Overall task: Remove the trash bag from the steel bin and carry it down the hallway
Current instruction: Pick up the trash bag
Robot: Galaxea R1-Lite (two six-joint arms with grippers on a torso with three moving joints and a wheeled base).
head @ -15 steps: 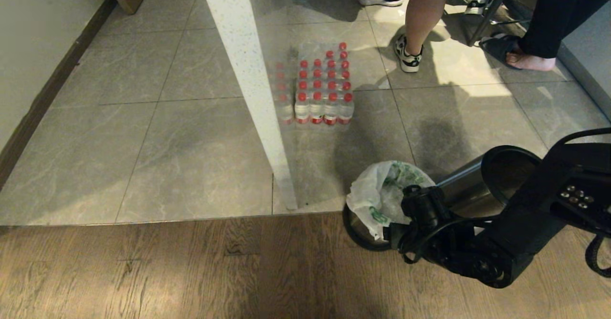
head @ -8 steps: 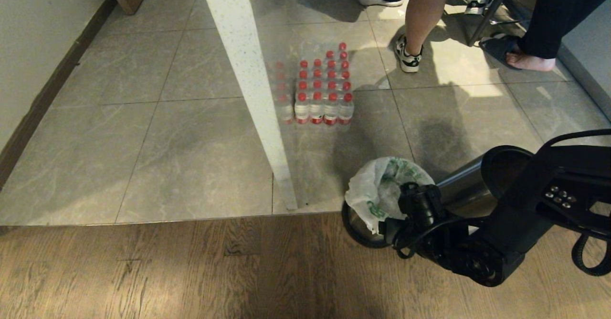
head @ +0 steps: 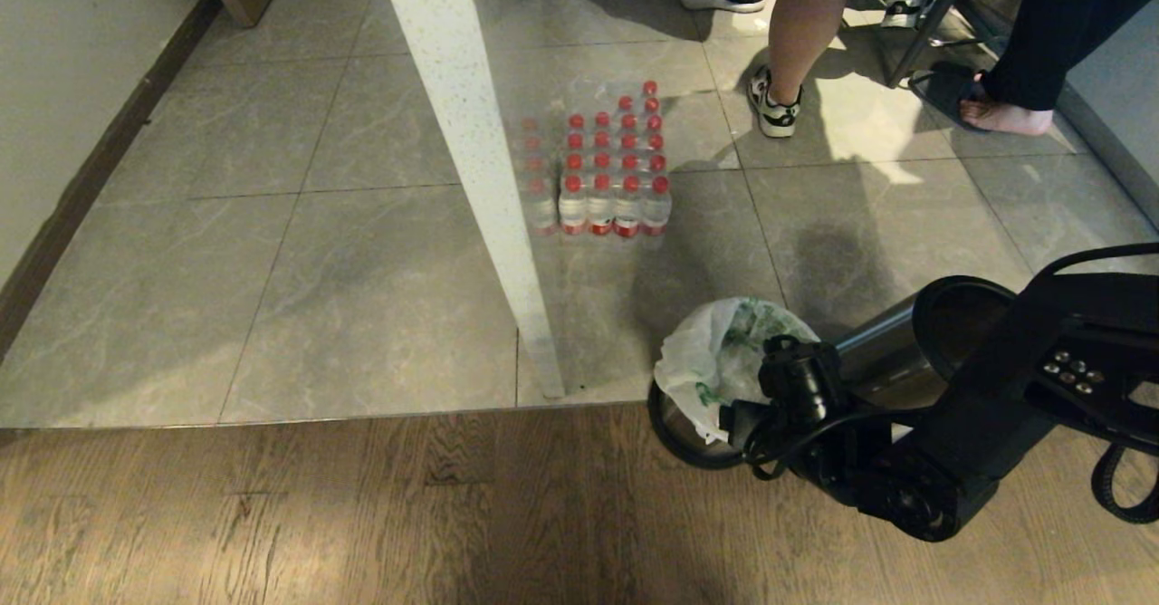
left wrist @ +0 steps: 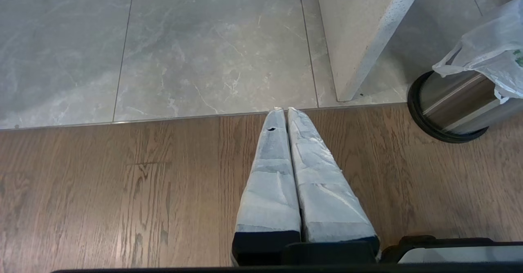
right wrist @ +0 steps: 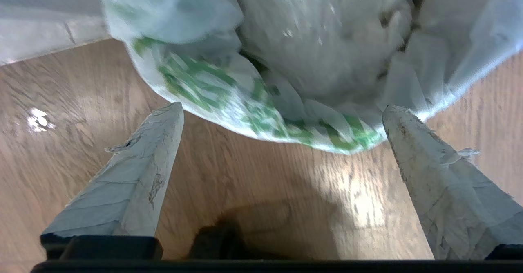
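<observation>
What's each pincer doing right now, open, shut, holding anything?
Left pincer: shut, empty, parked over the wood floor.
Right pincer: wide open at the trash bag, holding nothing.

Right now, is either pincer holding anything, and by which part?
Nothing is held. The right pincer is wide open just short of the trash bag rim; the left pincer is shut on nothing.

Counted: two steel bins (head: 874,351), one trash bag (head: 715,360), one shrink-wrapped pack of red-capped water bottles (head: 602,166), one white pillar (head: 466,152), two tools.
</observation>
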